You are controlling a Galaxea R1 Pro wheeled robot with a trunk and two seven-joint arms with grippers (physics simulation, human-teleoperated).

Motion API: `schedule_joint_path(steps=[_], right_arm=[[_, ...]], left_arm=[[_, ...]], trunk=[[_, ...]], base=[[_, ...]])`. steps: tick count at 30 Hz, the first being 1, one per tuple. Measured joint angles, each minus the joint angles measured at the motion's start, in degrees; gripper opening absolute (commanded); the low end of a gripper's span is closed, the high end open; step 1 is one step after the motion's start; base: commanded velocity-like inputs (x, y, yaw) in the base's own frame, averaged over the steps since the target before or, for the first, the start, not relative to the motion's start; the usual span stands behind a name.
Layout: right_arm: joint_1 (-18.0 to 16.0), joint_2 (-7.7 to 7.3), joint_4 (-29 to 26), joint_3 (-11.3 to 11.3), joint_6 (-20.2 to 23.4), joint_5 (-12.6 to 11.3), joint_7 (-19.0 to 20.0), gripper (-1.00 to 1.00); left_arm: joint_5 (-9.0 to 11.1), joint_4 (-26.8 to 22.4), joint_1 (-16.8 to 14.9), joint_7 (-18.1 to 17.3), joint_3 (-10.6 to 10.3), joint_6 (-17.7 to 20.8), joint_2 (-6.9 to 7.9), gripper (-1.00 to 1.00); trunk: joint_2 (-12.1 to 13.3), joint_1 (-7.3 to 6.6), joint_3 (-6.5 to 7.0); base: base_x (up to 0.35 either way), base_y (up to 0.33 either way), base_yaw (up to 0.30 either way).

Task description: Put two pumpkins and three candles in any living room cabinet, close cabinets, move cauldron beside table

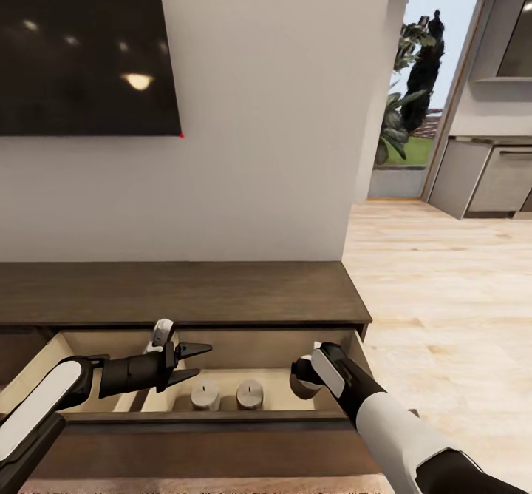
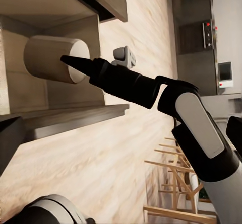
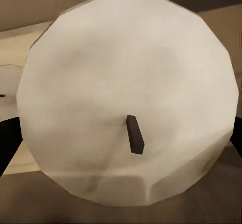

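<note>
Lowering third candle [image 3: 128, 98] into open cabinet [image 1: 185, 291] drawer | right gripper [image 1: 304, 377] directly above it, wick up, jaw state unclear | two candles [image 1: 227, 395] stand just left | left gripper [image 1: 198, 361] farther left, jaws apart, empty

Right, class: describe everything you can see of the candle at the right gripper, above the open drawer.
The candle is a short, stubby cylinder that looks like pale cream wax, faintly mottled, with faceted edges and a short dark wick leaning slightly at the centre of its flat top. It is upright over the right end of the open drawer of the cabinet, at the right gripper, whose dark fingers flank it. Whether its base rests on the drawer floor cannot be told. Two similar candles stand apart from it.
</note>
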Motion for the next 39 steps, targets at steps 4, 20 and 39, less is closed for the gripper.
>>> schedule_joint_path(steps=[4,20,39], right_arm=[[-0.1,0.00,-0.1,0.0,-0.5,0.1,0.0,-1.00],[-0.5,0.39,-0.2,0.1,-3.1,1.8,0.0,-1.00],[-0.5,0.42,-0.1,0.3,-3.1,1.9,0.0,-1.00]], left_arm=[[0.1,-0.1,0.0,0.0,0.0,0.0,0.00,1.00],[0.1,-1.2,0.1,0.0,0.0,0.0,0.00,1.00],[0.2,-1.0,0.1,0.0,0.0,0.0,0.07,1.00]], trunk=[[-1.6,0.88,-0.72],[-1.7,1.09,-2.50],[-1.7,1.09,-2.50]], base=[[0.000,0.000,0.000],[0.006,0.000,0.000],[0.073,-0.005,0.000]])
